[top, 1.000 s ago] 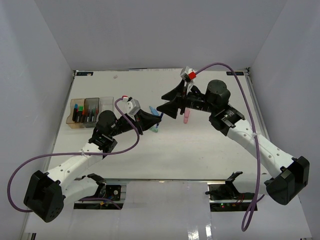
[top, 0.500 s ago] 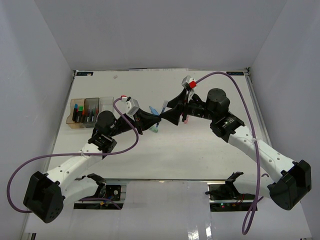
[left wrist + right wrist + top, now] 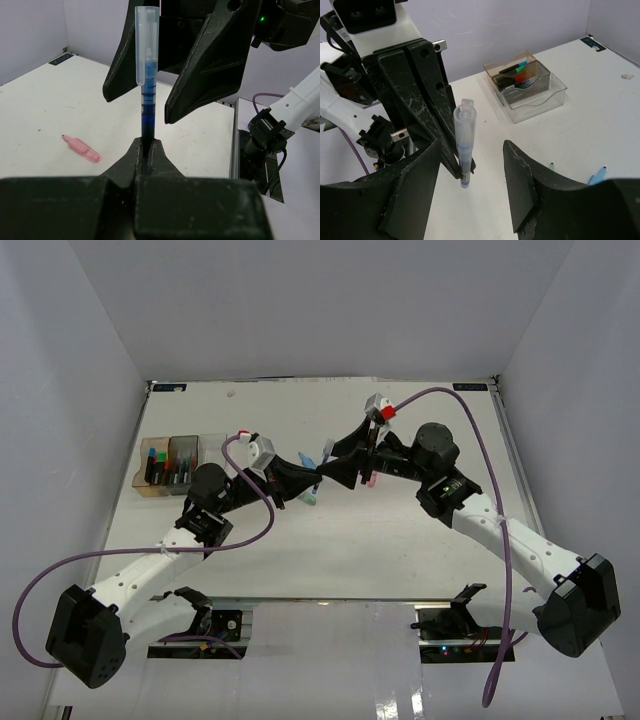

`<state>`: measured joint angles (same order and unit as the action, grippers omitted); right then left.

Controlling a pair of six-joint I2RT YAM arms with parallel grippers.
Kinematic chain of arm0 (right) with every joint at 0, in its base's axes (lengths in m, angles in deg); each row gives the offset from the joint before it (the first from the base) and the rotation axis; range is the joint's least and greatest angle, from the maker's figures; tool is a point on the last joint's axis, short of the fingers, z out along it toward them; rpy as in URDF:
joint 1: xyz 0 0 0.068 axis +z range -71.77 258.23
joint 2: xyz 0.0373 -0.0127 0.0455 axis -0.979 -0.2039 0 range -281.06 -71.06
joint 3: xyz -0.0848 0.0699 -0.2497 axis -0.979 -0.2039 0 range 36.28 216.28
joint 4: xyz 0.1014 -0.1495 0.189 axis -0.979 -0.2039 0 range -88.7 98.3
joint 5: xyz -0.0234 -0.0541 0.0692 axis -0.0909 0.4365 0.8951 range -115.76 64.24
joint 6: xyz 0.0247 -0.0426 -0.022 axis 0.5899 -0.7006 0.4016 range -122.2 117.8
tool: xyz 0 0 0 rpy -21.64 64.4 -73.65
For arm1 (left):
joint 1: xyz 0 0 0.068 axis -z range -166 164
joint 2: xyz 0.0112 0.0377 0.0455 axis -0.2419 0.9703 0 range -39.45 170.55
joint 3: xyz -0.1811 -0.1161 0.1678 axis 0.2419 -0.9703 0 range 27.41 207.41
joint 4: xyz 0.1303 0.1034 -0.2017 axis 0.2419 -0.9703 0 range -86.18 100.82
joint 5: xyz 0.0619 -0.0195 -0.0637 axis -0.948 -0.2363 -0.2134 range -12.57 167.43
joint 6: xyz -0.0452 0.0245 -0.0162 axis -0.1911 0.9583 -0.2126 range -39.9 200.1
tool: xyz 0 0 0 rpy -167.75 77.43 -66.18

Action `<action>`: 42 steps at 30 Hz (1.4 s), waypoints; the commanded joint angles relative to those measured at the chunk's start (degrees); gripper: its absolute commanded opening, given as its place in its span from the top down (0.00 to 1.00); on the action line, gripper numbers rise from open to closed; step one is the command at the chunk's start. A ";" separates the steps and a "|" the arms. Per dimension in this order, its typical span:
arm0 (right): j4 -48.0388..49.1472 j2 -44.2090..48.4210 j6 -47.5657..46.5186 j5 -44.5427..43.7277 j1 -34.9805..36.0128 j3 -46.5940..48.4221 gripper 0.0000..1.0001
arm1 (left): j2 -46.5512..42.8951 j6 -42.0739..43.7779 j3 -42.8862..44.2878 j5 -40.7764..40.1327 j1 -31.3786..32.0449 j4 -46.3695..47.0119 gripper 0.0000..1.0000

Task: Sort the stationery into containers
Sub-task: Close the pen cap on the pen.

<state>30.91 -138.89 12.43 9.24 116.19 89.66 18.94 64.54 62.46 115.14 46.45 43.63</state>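
My left gripper (image 3: 146,146) is shut on the lower end of a thin blue pen (image 3: 146,100) with a clear cap and holds it above the table. My right gripper (image 3: 472,146) is open and faces it, one finger on each side of the pen (image 3: 464,142) without touching it. In the top view the two grippers meet at the table's middle, left (image 3: 308,474) and right (image 3: 326,472). The three joined containers (image 3: 212,444) stand at the far left; the amber and grey boxes hold several highlighters and pens, and the clear one (image 3: 536,98) looks empty.
A pink tapered piece (image 3: 81,150) lies on the table behind the right gripper, also in the top view (image 3: 372,478). Pastel blue (image 3: 596,176) and green (image 3: 310,496) pieces lie under the meeting grippers. The enclosure's walls stand close on both sides.
My right gripper has moved a little lower, straddling the pen. My left gripper has hardly moved, still shut on the pen.
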 commanded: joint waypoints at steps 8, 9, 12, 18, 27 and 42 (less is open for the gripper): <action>8.15 -1.16 2.42 2.17 0.28 -1.18 0.46 | -1.26 -2.55 -1.38 0.08 0.16 4.71 1.00; 8.06 -1.16 2.50 2.17 0.19 -1.27 0.46 | -1.09 -2.82 -1.47 0.08 0.16 5.06 1.00; 8.68 -1.16 2.86 2.26 0.28 -1.79 0.53 | -1.00 -3.61 -1.56 0.08 0.16 6.29 1.00; 8.86 -1.25 3.03 2.35 0.37 -1.97 0.74 | -1.17 -3.79 -1.56 -0.01 0.16 6.73 1.00; 7.54 -1.51 1.98 1.91 0.37 -0.66 0.91 | -1.00 -3.26 -1.30 0.87 0.16 5.24 0.83; 4.55 -0.90 -0.66 1.56 0.37 2.16 0.92 | 2.16 -1.85 1.34 2.98 0.16 -0.74 0.75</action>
<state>33.45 -140.44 13.40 11.76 116.60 88.35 20.51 62.03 61.81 115.86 46.42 45.49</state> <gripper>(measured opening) 0.174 0.255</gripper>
